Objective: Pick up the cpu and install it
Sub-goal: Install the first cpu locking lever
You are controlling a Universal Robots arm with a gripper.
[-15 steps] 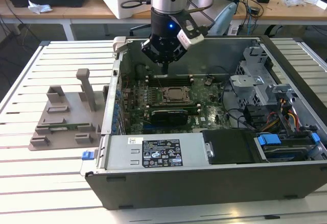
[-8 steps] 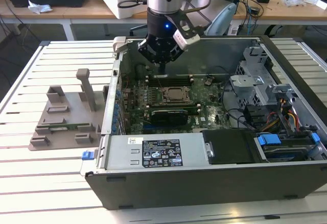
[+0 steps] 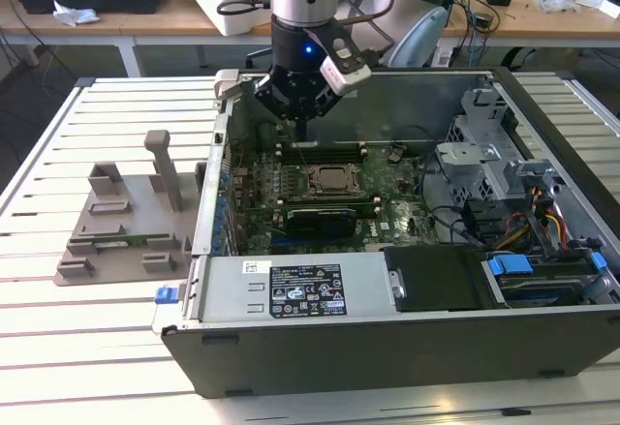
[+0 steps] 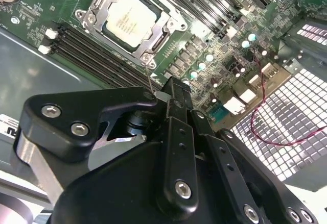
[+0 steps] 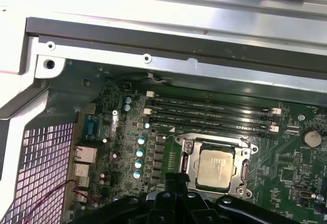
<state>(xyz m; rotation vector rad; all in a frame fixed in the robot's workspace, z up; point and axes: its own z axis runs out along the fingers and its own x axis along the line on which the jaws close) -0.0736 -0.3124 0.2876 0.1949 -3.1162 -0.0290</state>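
— Where's the tool?

— I see the gripper (image 4: 168,99) low in the second wrist view, fingers pressed together, holding nothing.

— And the chip?

— Beyond it, the cpu (image 4: 129,21) sits seated in its socket (image 4: 148,55), upper left of that frame; in the exterior view it lies mid-frame on the motherboard (image 3: 387,214).

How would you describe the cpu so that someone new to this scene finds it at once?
Start at the open computer case on the slatted table and look to the green motherboard inside. Near its middle, beside the long dark memory slots, a metal socket frame holds the cpu: the board's one flat, silver-grey square.
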